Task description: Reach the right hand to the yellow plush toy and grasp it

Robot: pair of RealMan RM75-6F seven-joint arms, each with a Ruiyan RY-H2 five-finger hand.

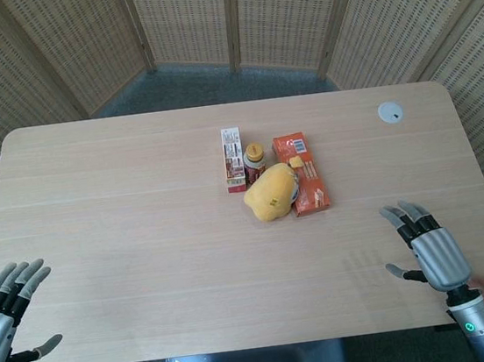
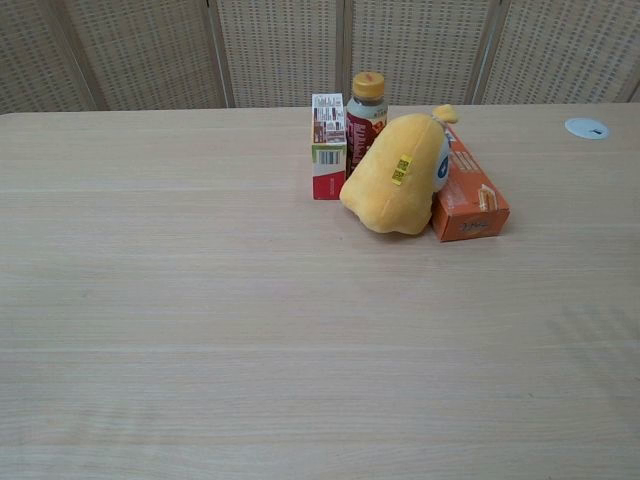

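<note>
The yellow plush toy (image 1: 270, 192) (image 2: 395, 177) lies near the middle of the table, leaning against an orange box (image 1: 303, 185) (image 2: 467, 187). My right hand (image 1: 428, 244) hovers at the front right of the table, fingers spread and empty, well to the right of and nearer than the toy. At the front left corner my left hand (image 1: 4, 312) is open too, holding nothing. Neither hand appears in the chest view.
A small red-and-white carton (image 1: 233, 159) (image 2: 328, 145) and a brown bottle with an orange cap (image 1: 254, 160) (image 2: 365, 107) stand just behind the toy. A white round disc (image 1: 390, 112) (image 2: 586, 127) sits at the far right. Wicker screens surround the table (image 1: 124, 231).
</note>
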